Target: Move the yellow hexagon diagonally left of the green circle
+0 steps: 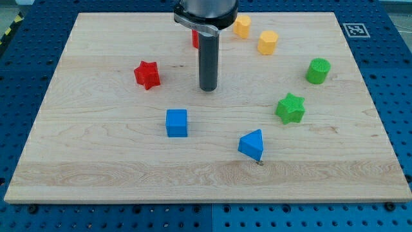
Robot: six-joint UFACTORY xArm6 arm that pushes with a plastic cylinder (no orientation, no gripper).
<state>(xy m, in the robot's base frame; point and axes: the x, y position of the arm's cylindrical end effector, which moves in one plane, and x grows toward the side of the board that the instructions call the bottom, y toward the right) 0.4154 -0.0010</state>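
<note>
my tip (208, 89) lower-left of yellow hexagon (268, 42)

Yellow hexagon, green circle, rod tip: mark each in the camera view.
yellow hexagon (268, 42): camera view, on its top face.
green circle (318, 70): camera view, on its side wall.
my tip (208, 89): camera view, rod's very lower end, between the red star and the green star.

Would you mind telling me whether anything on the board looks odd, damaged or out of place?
Mostly not. One oddity: a small dark speck lies on the wooden board just below the blue triangular block; what it is I cannot tell. A red block is largely hidden behind the rod, whose tip touches no block.
</note>
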